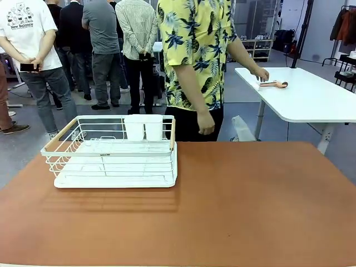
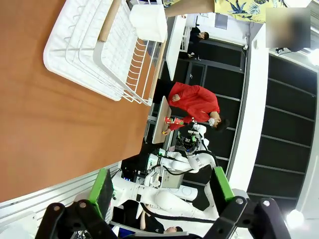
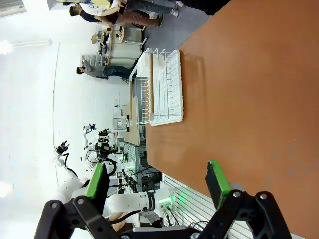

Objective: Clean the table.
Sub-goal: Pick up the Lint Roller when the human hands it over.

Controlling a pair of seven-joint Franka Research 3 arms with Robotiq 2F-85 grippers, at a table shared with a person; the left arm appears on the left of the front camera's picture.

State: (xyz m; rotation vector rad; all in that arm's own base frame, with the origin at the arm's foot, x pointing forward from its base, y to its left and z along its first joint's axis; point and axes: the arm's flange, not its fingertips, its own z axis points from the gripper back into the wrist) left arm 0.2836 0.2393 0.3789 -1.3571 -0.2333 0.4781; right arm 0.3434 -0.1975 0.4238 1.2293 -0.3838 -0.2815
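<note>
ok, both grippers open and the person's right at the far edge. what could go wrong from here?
1. The person's hand hangs just past the far edge of the table; a sweep that far could hit it.
2. The wire rack stands on the table's left part; a wipe there would likely shove it or tip the white containers in it.
3. The left gripper and right gripper are open and empty: nothing to wipe with.
</note>
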